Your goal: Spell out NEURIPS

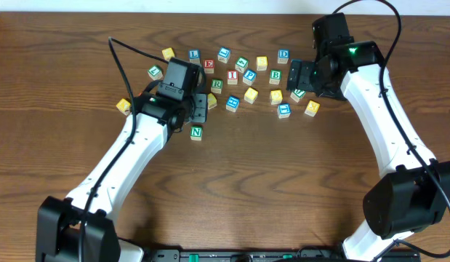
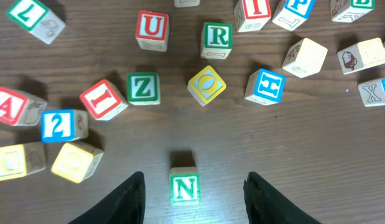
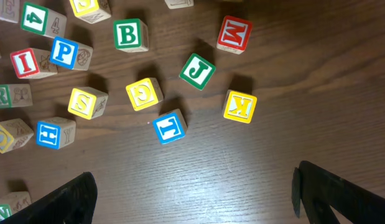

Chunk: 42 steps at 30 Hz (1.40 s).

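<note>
Dark grained wood forms the counter (image 1: pixel 283 189). On it we see the green N cube (image 2: pixel 185 186), square-edged pale wood, between the parted fingers of our left end effector (image 2: pixel 193 182), touching neither; the red U cube (image 2: pixel 152 28) and green R cube (image 2: pixel 216 37) lie beyond. Our right end effector (image 3: pixel 192 177) hangs wide open.

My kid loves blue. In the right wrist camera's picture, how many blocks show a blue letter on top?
3. The blue P is at upper left, the blue H at left, and the blue T near the middle. More may lie outside the frame.
</note>
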### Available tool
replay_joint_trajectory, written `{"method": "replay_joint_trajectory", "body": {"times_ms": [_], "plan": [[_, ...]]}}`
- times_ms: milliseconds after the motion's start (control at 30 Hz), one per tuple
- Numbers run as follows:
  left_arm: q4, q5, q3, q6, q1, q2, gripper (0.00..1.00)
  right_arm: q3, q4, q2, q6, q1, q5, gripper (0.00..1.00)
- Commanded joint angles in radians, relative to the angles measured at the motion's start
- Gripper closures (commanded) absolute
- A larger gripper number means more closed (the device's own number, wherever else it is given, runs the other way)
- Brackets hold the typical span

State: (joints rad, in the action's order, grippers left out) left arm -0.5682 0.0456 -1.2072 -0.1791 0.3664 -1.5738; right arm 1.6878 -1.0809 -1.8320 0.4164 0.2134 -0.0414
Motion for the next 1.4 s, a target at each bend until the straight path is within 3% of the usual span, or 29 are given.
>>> {"method": "replay_joint_trajectory", "body": {"times_ms": [0, 467, 1367], "plan": [[-0.032, -0.020, -0.058, 0.014, -0.020, 0.020, 0.50, 0.018, 0.004, -0.003, -0.006, -0.002, -0.005, 0.02], [-0.198, -0.020, -0.202, 0.014, -0.126, 0.020, 0.50, 0.018, 0.003, -0.003, -0.006, -0.002, 0.000, 0.01], [-0.216, -0.012, -0.206, 0.002, -0.199, 0.019, 0.50, 0.018, 0.004, -0.003, -0.006, -0.002, 0.010, 0.01]]}}
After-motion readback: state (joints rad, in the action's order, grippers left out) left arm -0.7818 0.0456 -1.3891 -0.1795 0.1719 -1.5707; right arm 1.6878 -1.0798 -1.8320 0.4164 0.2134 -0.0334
